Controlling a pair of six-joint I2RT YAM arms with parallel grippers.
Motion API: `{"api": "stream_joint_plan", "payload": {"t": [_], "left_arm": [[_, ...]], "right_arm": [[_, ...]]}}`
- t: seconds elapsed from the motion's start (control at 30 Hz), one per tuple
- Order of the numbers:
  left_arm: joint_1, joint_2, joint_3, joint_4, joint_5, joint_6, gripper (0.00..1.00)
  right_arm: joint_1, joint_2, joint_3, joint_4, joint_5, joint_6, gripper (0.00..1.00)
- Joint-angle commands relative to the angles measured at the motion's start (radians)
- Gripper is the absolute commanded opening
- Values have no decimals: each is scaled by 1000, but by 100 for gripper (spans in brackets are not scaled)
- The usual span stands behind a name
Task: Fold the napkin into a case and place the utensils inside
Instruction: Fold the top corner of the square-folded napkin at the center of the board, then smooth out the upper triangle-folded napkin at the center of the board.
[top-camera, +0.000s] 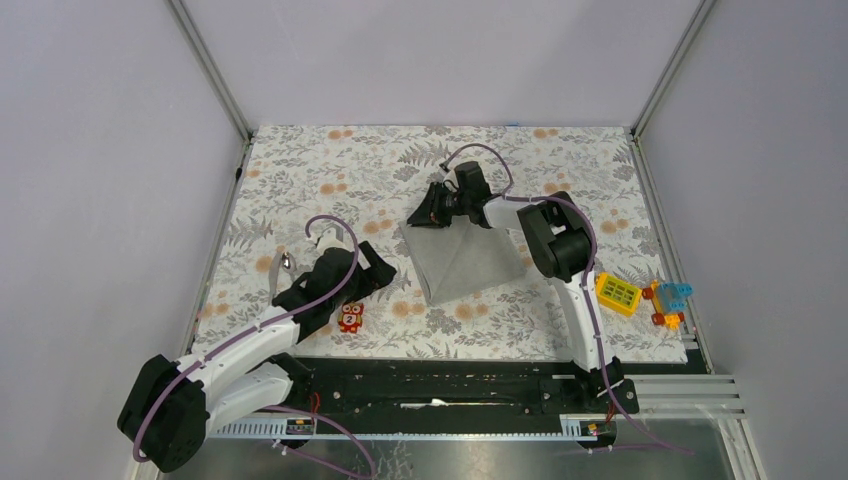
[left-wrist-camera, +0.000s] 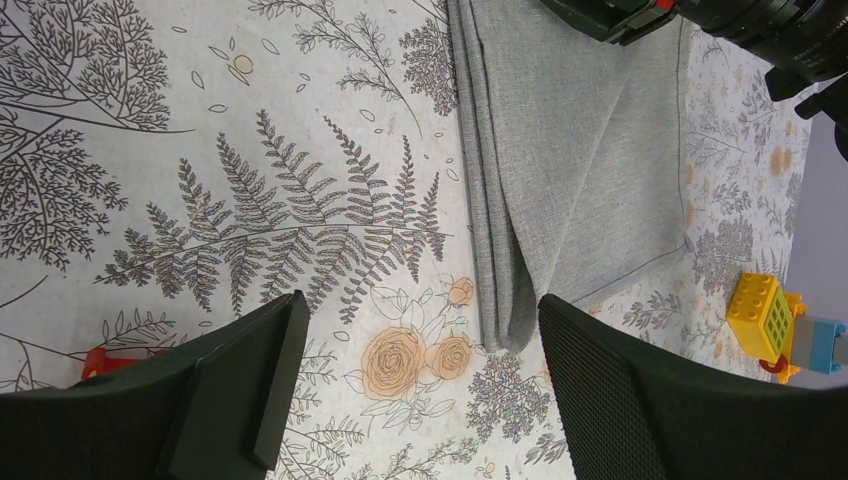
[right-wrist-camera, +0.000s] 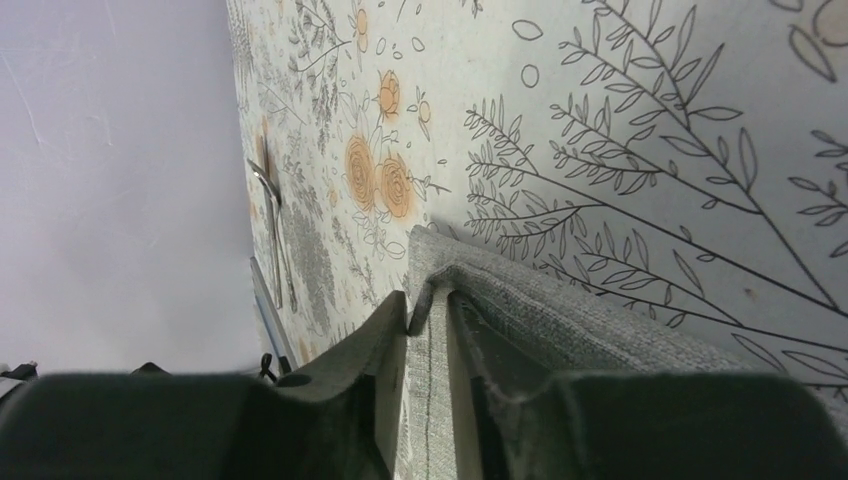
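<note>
The right gripper (top-camera: 437, 207) reaches down onto the 11 o'clock corner of the large plain light-grey cloth napkin (top-camera: 466, 262), which lies partly folded near the middle of the floral-printed table cover (top-camera: 300, 160). In the right wrist view the two dark fingers (right-wrist-camera: 372, 345) stand only a narrow way apart, and a doubled edge of the grey cloth rises between them. The cloth fills nearly the whole gap. I cannot tell whether the pads press it or merely flank it.

The left gripper (top-camera: 385, 272) hangs above the patterned cover at the napkin's 9 o'clock. Its jaws are spread wide, holding and touching nothing. In its wrist view printed ferns and orange roses show between the fingers (left-wrist-camera: 250, 385), and the napkin's layered folded edge runs into the gap from 12 o'clock, apart from both fingers.

The two slim shiny silver metal utensils (top-camera: 281, 267) lie side by side on the cover at 9 o'clock of the left arm, well apart from the napkin. They also show as thin bright lines in the right wrist view.

A small red toy figure (top-camera: 350, 318) sits at the napkin's 7 o'clock. A yellow studded block (top-camera: 618, 292) rests at its 4 o'clock, with a blue and orange toy piece (top-camera: 671, 301) just beside it at 3 o'clock.
</note>
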Motion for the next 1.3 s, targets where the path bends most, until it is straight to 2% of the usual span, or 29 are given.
{"api": "stream_joint_plan", "payload": {"t": [0.0, 0.17, 0.23, 0.3, 0.37, 0.5, 0.57, 0.77, 1.07, 1.27], "left_arm": [[6, 13, 8, 63, 15, 23, 92], [68, 156, 77, 174, 86, 87, 92], [106, 224, 124, 236, 173, 91, 89], [123, 306, 181, 308, 243, 92, 85], [131, 427, 283, 330, 334, 108, 75], [131, 661, 466, 376, 443, 106, 51], [134, 742, 512, 413, 439, 93, 46], [175, 922, 619, 456, 471, 89, 33], [210, 1000, 611, 513, 485, 69, 29], [240, 1007, 587, 487, 460, 17, 28]], "right_arm": [[8, 1, 51, 7, -48, 5, 34], [-4, -121, 59, 7, -138, 32, 62], [-32, -191, 13, 6, -124, 10, 69], [-81, -253, -84, 78, -97, 35, 73], [-135, -254, -117, 121, -95, 59, 70], [-227, -213, -106, 104, -110, 40, 52], [-251, -192, -90, 82, -121, 16, 44], [-287, -140, -66, 90, -158, -3, 39], [-283, -48, -25, 110, -160, 12, 38], [-282, -29, 12, -12, -21, -58, 38]]}}
